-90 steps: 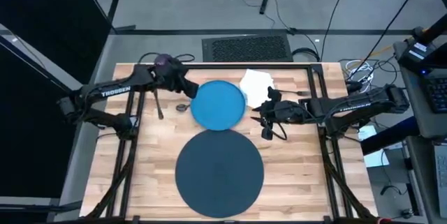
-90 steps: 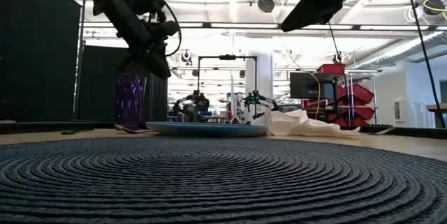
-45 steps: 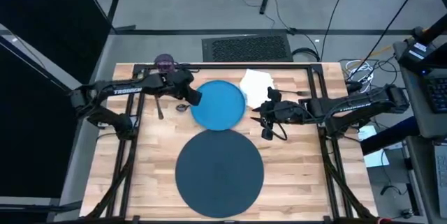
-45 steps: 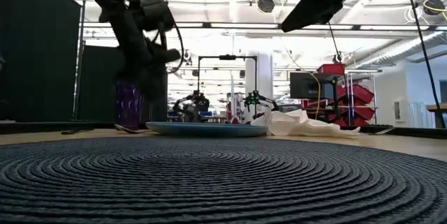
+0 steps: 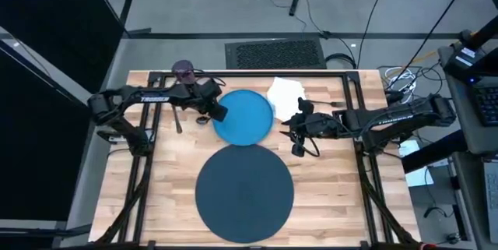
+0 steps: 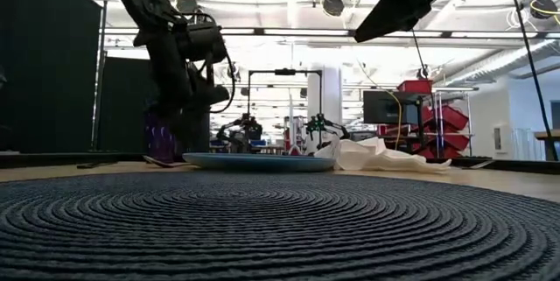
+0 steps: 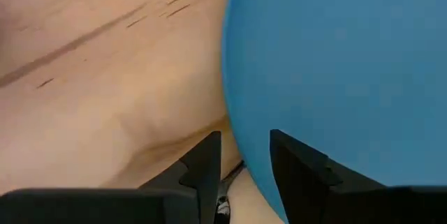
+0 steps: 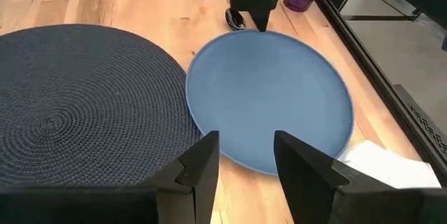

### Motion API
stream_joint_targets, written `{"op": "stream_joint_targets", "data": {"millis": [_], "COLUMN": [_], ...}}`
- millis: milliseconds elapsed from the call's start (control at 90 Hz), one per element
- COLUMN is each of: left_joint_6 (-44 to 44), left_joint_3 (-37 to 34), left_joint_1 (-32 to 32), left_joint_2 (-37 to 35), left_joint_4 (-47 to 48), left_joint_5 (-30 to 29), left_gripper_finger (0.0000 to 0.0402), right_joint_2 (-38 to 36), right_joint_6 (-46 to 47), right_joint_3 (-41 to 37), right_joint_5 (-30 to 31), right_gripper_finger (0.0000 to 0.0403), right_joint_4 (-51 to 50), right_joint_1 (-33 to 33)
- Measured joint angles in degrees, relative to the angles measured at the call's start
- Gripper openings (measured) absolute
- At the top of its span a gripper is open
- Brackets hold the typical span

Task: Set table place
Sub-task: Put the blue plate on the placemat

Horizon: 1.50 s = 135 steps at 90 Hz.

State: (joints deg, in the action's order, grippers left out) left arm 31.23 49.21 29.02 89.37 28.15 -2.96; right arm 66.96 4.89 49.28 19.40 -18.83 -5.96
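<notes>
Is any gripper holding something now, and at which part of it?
Nothing is held. The left gripper is open at the blue plate rim; the right gripper is open too.

White "TROSSEN" lettering runs along the left arm [image 5: 148, 98] in the high view, faint and only partly legible; the same mark on the right arm [image 5: 397, 115] is about as legible.

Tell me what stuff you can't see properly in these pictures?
- Cutlery beside the blue plate: the left gripper covers part of it in the high view.
- Purple cup: partly behind the left arm in the low view.
- White napkin: cut off by the right wrist view's edge.
- Blue plate: only part fits the left wrist view.
</notes>
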Motion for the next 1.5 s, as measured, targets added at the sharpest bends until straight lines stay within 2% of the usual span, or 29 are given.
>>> {"op": "stream_joint_targets", "data": {"millis": [656, 1011, 1089, 1189, 1233, 1500], "left_joint_6": [-0.3, -0.9, -4.3, -6.5, -7.3, -9.3], "left_joint_3": [0.0, 0.2, 0.2, 0.2, 0.2, 3.0], "left_joint_1": [0.0, 0.0, -0.3, -0.5, -0.6, -0.7], "left_joint_2": [2.2, 7.1, 7.1, 6.6, 6.1, 0.9], "left_joint_4": [-2.5, -5.9, -6.1, -6.2, -6.2, -6.3], "left_joint_5": [1.3, 2.7, 2.7, 2.8, 2.8, 3.8], "left_gripper_finger": [0.0107, 0.0106, 0.0089, 0.0029, 0.0014, 0.0000], "right_joint_2": [0.0, 0.0, 0.0, 0.0, 0.0, 0.0], "right_joint_6": [0.0, 0.0, 0.0, -0.2, -0.5, -1.4], "right_joint_3": [0.0, 0.0, 0.0, 0.0, 0.0, 0.0], "right_joint_5": [0.0, 0.0, 0.0, 0.0, 0.0, 0.0], "right_gripper_finger": [0.0123, 0.0123, 0.0123, 0.0123, 0.0123, 0.0123], "right_joint_4": [0.0, -0.3, -0.4, -0.4, -0.4, -0.2], "right_joint_1": [0.0, 0.0, 0.0, 0.0, 0.0, 0.0]}}
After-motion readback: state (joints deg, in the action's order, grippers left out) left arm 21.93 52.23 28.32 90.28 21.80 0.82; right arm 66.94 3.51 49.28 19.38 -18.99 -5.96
